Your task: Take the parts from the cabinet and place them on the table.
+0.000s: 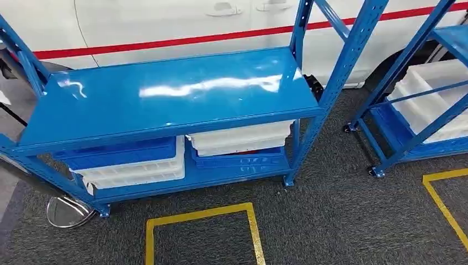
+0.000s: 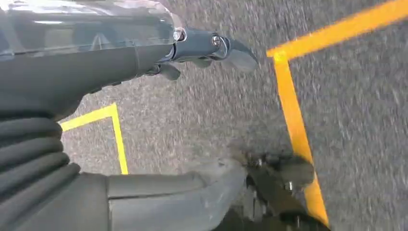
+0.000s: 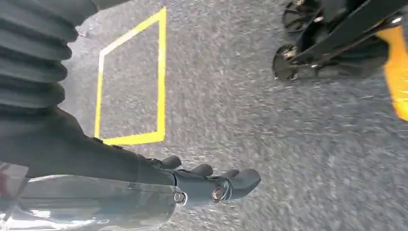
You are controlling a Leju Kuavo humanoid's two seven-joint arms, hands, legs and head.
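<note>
My left hand (image 2: pixel 144 53) hangs over grey carpet (image 2: pixel 207 120), nothing in it; fingers (image 2: pixel 235 50) reach forward, thumb (image 2: pixel 192 192) apart from them, so released. My right hand (image 3: pixel 144 173) also hangs over the carpet, holding nothing, fingers (image 3: pixel 231 180) stretched out side by side, released too. Yellow tape lines (image 2: pixel 293 120) on the floor beside the left hand, and a yellow tape square (image 3: pixel 132 82) near the right one.

Head view: blue rack (image 1: pixel 165 105) straight ahead, top shelf bare and glossy. On its lower shelf, a blue bin (image 1: pixel 118 152) sits on a white bin (image 1: pixel 138 171) at the left, and a white bin stack (image 1: pixel 243 138) sits on another blue tray (image 1: pixel 237 161) at the right. Can't tell what parts are in them, contents hidden. Second blue rack (image 1: pixel 408 110) to the right, well apart, holding a white divided tray (image 1: pixel 430 94). White car (image 1: pixel 165 25) with a red stripe behind the racks. Yellow square (image 1: pixel 201 232) on the floor in front of the first rack. Round metal base (image 1: pixel 66 212) by its left leg
</note>
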